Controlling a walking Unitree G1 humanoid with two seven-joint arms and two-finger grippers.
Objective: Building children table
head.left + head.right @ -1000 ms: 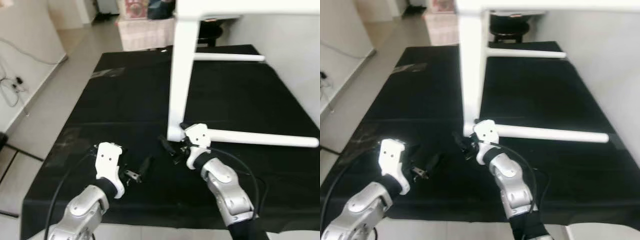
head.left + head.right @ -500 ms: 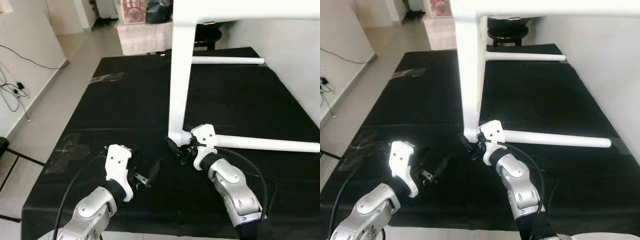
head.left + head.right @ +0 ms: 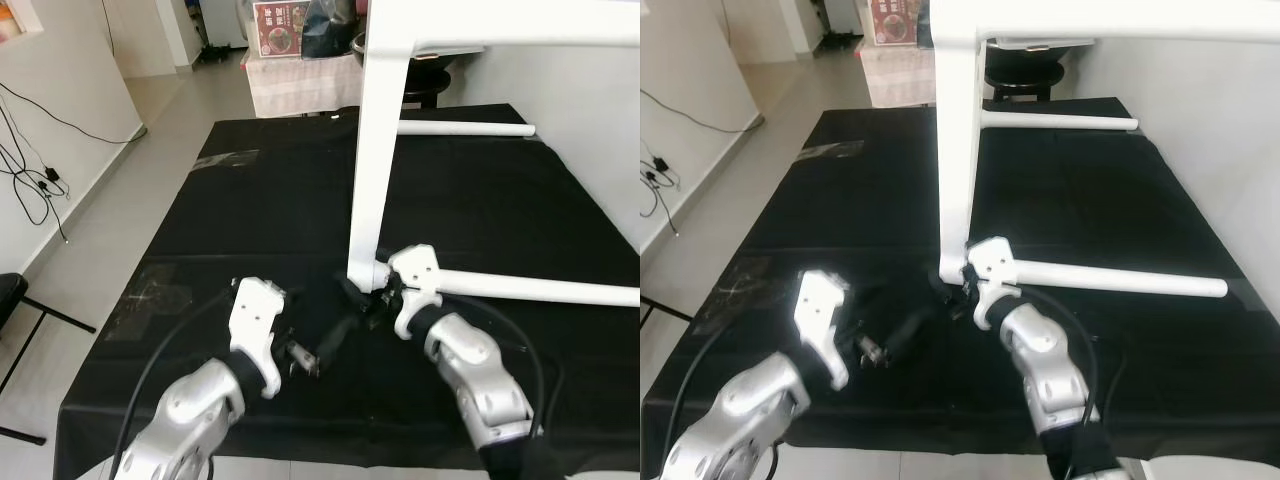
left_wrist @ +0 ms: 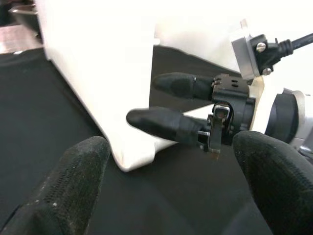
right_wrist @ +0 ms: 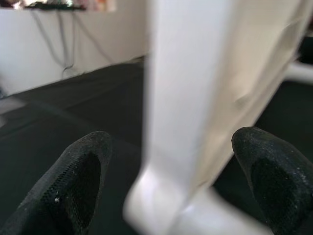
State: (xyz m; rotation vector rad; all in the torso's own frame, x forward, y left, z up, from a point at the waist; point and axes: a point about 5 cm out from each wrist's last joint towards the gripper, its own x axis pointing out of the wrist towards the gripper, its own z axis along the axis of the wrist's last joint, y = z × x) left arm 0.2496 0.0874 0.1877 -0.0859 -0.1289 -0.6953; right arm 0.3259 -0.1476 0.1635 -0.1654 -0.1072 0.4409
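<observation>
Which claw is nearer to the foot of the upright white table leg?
The right. The right claw is at the foot of the upright white table leg, its open fingers on either side. The left claw is held above the black mat, short of the leg, to its left.

Black-covered surface (image 3: 250,220), perhaps a table, under white frame (image 3: 375,160).

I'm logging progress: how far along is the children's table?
Done: the white frame stands on the black mat. In hand: the right tool, open, sits at its foot; the left tool waits open nearby. Left: no loose legs in view.
</observation>
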